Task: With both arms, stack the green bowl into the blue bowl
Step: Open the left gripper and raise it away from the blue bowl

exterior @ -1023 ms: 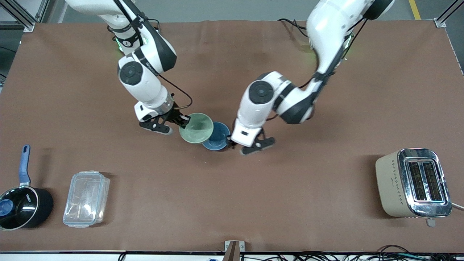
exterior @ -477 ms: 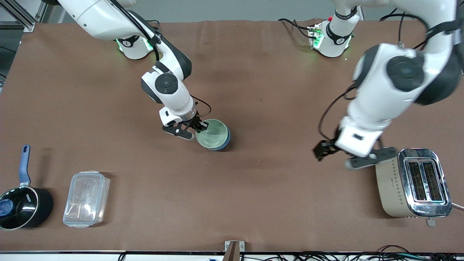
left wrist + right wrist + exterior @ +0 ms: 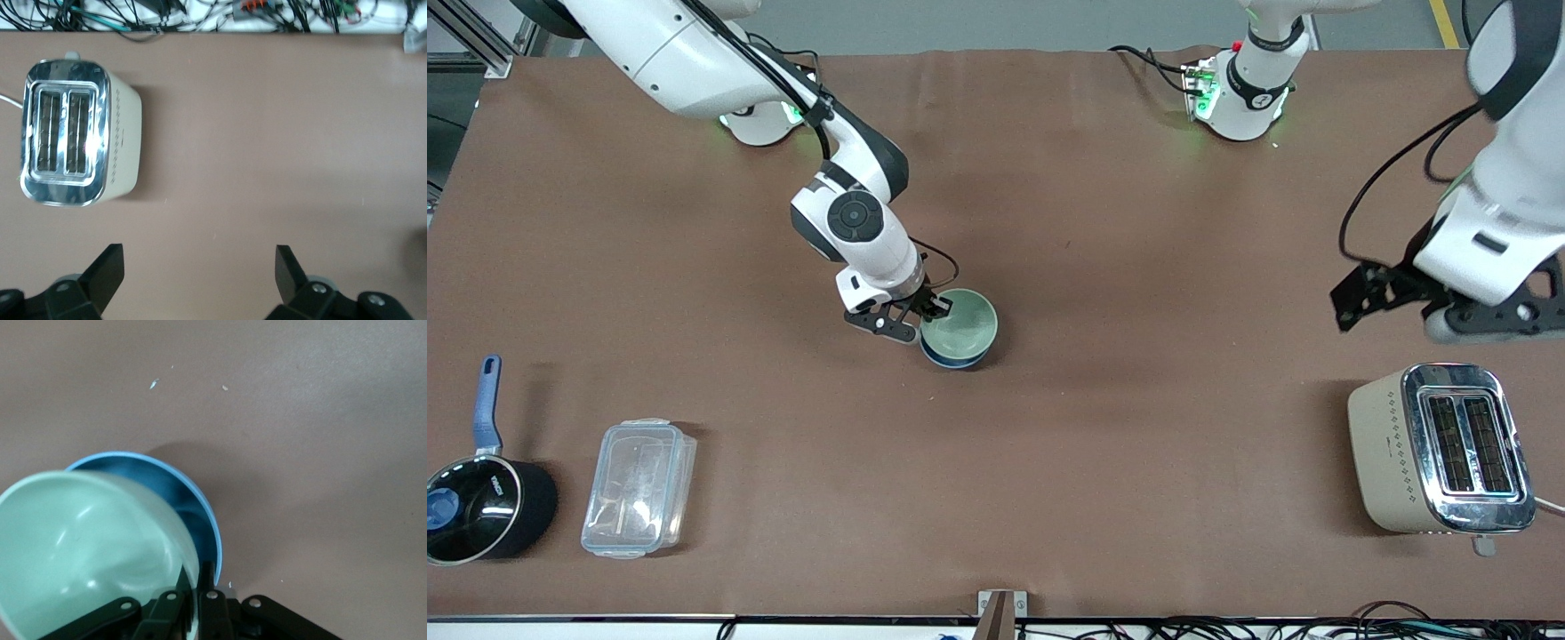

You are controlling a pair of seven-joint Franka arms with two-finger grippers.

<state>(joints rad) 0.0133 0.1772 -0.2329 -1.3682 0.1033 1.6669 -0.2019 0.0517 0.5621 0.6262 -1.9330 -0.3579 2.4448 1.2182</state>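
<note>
Green bowl (image 3: 960, 321) above blue bowl (image 3: 953, 359) (claw-pinched) (image 3: 925, 311)

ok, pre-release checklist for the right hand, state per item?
1. Green bowl over blue bowl: ok, it hangs over the blue rim in the front view.
2. Green bowl seated level: not ok, the right wrist view shows it tilted, with blue interior exposed on one side.
3. Right hand grip: ok, fingers pinch the green bowl's rim.
4. Left hand out of the way: ok, open, in the air near the toaster.
5. Blue bowl flat on the table: cannot tell, its base is hidden.
</note>
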